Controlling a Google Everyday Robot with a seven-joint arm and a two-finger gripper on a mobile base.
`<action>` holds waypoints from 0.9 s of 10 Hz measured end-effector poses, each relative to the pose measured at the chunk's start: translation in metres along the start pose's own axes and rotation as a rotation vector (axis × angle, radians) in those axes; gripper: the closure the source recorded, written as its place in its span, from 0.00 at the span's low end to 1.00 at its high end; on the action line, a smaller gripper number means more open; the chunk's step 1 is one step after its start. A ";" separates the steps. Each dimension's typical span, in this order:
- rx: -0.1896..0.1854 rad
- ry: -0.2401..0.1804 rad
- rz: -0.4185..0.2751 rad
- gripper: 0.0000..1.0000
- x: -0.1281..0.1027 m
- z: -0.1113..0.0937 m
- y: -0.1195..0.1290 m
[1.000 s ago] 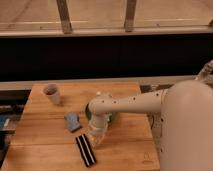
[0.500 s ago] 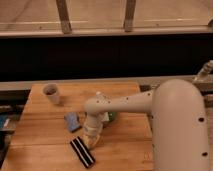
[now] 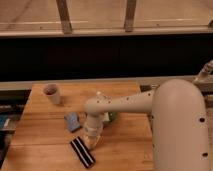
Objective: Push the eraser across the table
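eraser point(image 3: 82, 152): angled, at near edge of table point(image 3: 40, 137), left of centre | fingers point(image 3: 92, 140): pressed together, low, at its far right end | risk: if i push off-centre it may spin away or slide off the near edge

Wooden table point(image 3: 40, 145) bearing eraser point(image 3: 82, 152), cup point(image 3: 52, 93), pad point(image 3: 73, 121)

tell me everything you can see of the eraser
The eraser is a flat black bar with two white stripes down its length, lying diagonally on the wooden table near its front edge. The shut gripper sits at its upper right side, seemingly touching it; nothing else does.
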 end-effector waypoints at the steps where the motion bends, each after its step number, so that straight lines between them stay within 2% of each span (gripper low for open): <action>1: 0.000 0.000 0.000 1.00 0.000 0.000 0.000; 3: 0.017 -0.005 -0.044 1.00 -0.002 -0.002 0.012; 9: 0.017 -0.008 -0.048 1.00 -0.003 -0.002 0.013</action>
